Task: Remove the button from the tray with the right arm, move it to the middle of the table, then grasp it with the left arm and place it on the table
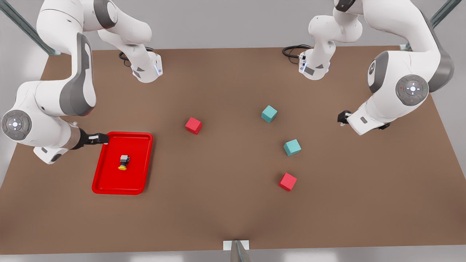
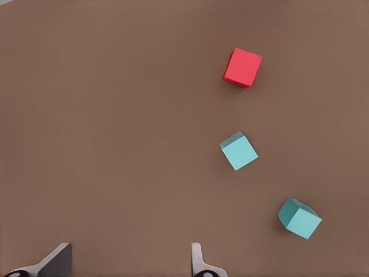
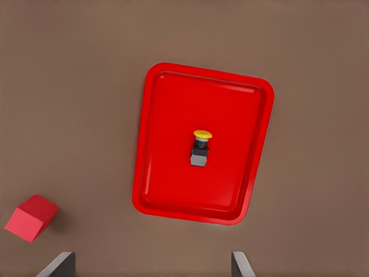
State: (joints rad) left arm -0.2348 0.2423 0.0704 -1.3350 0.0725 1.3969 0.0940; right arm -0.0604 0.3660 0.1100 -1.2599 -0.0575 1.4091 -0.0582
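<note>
No legible text, label, brand, number or sign appears on any surface in the three views. The round grey joint caps of the white robot arms [image 1: 16, 124] carry only small white marks and coloured dots, which cannot be read as characters.
</note>
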